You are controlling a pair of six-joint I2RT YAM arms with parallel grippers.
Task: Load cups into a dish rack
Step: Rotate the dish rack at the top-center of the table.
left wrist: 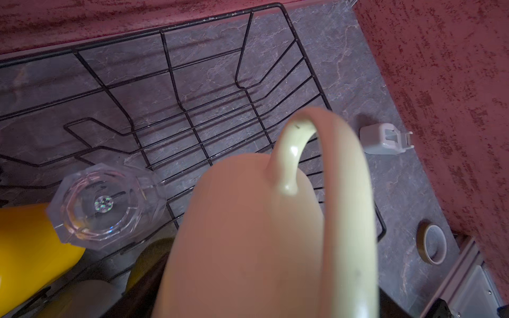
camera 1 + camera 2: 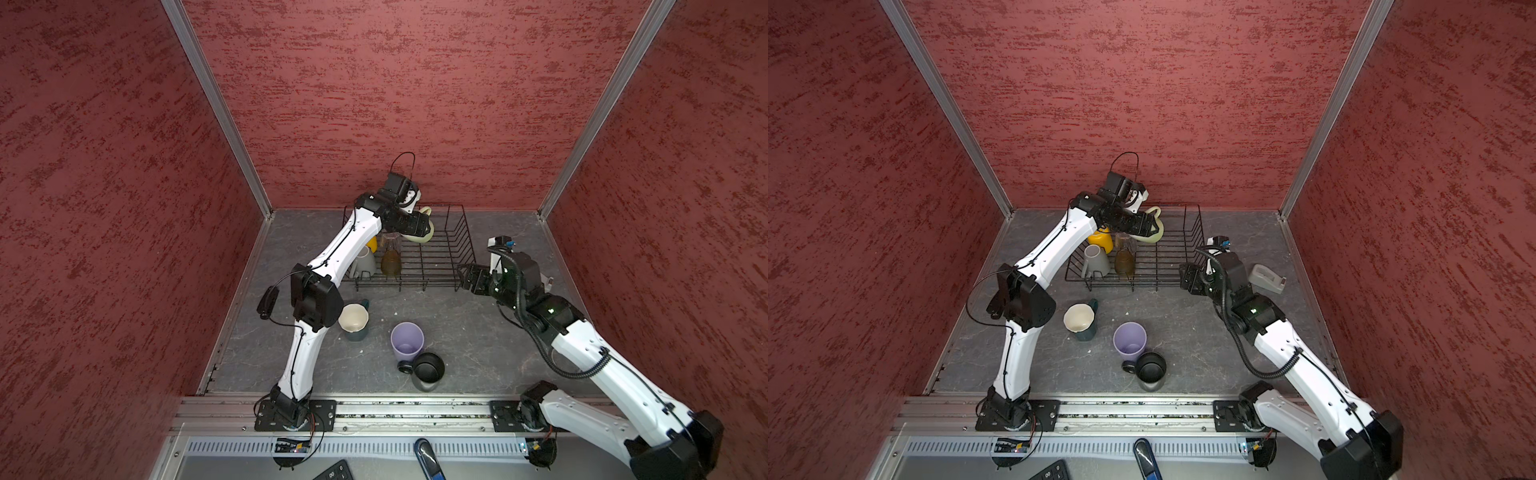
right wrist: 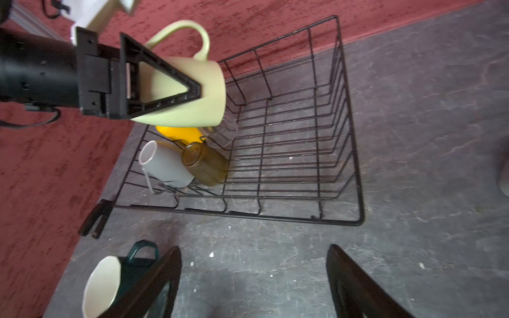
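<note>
Right wrist: left end effector (image 3: 190, 90) clamps pale green mug (image 3: 212, 82) over dish rack (image 3: 357, 165); right end effector (image 3: 253, 280) spread wide, empty.

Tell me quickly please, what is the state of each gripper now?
Left gripper: closed on the pale green mug, above the dish rack.
Right gripper: open, jaws apart, holding nothing.

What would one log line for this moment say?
left jaws: shut on pale green ceramic mug above black wire dish rack | right jaws: open, empty | mug: not yet set down
</note>
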